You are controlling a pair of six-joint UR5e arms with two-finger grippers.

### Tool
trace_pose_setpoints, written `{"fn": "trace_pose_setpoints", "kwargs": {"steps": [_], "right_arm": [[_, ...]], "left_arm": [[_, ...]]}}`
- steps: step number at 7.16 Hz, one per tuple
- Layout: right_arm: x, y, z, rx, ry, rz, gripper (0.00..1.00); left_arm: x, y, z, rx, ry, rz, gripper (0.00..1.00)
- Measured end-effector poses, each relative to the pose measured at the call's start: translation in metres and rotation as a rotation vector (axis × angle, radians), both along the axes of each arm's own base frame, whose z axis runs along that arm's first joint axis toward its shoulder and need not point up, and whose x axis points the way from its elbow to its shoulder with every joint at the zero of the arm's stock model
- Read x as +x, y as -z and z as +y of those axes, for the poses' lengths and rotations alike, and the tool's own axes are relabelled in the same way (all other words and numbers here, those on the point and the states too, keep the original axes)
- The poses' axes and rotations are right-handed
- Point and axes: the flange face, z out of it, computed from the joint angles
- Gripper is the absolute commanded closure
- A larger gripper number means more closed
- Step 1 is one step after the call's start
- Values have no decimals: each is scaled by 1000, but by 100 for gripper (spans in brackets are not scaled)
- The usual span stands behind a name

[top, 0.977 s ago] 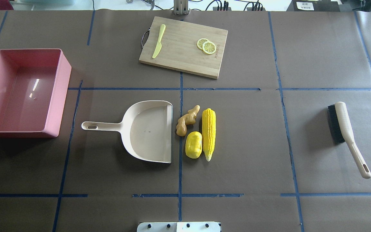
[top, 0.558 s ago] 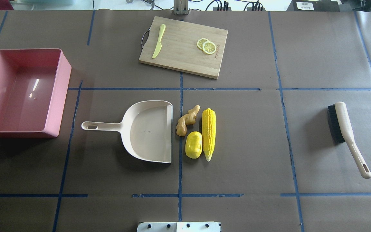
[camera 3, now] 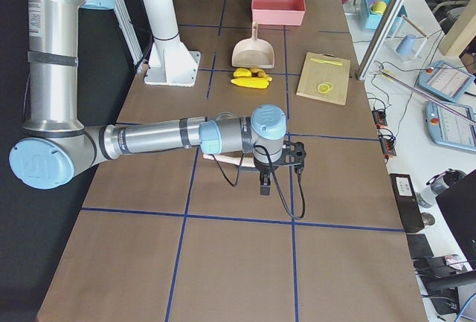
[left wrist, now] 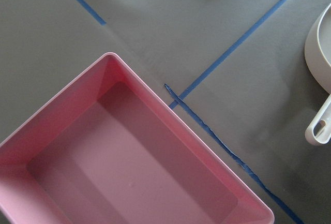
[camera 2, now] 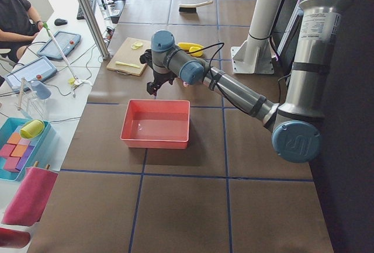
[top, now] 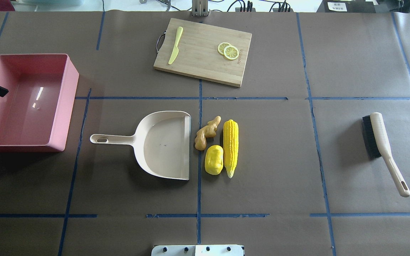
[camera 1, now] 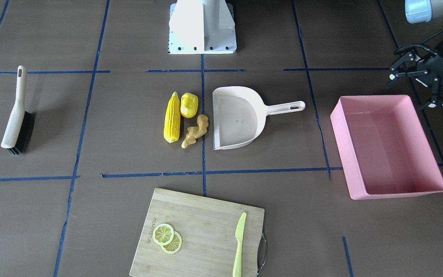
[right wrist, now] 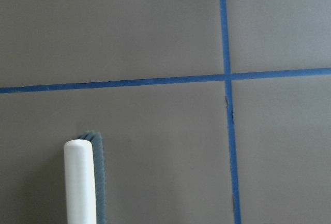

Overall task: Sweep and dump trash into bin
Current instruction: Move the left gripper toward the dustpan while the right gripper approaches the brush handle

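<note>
Setup on brown-papered table (top: 279,160) w/ blue tape grid. Trash = 3 toy foods, all on the table near centre: corn cob (top: 230,147) lies parallel to the dustpan's open lip. Yellow lump (top: 214,160) sits right against the cob on the dustpan side. Ginger root (top: 206,133) is just beside the lip, close to the lump; can't tell if they touch. Dustpan (top: 166,145) lies flat, mouth toward the trash, handle pointing at the bin (top: 62,106). Bin is a pink tub at the robot's L end of the table, well apart from the trash, upright. L gripper (camera 1: 410,94) hangs in air by the bin's robot-side outer corner in the front view, fingers (camera 1: 392,79) spread wide, nothing btw them; not touching the bin. L wrist cam looks down on the bin's corner and the dustpan handle end. Brush (top: 381,142) lies at the robot's R side, well apart from the trash, bristles facing centre. R gripper (camera 3: 265,181) hovers over the brush, seen only from the side; fingers are spread wide. R wrist cam shows the brush's head end at the bottom of frame. Far side: cutting board (top: 205,39) w/ knife (top: 174,46) and lemon slices (top: 228,51) on it.
</note>
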Motion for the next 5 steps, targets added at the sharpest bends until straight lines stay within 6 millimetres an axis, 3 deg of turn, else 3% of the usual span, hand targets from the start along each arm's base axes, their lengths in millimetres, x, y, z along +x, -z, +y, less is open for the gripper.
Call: {"fn": "trace_pose_setpoints", "kwargs": {"steps": [2, 5], "right_arm": [[-60, 30, 32, 2, 30, -25, 0], [-145, 36, 70, 12, 65, -34, 0]], "left_arm": [[23, 11, 3, -4, -29, 10, 0], [29, 16, 2, 2, -37, 14, 0]]}}
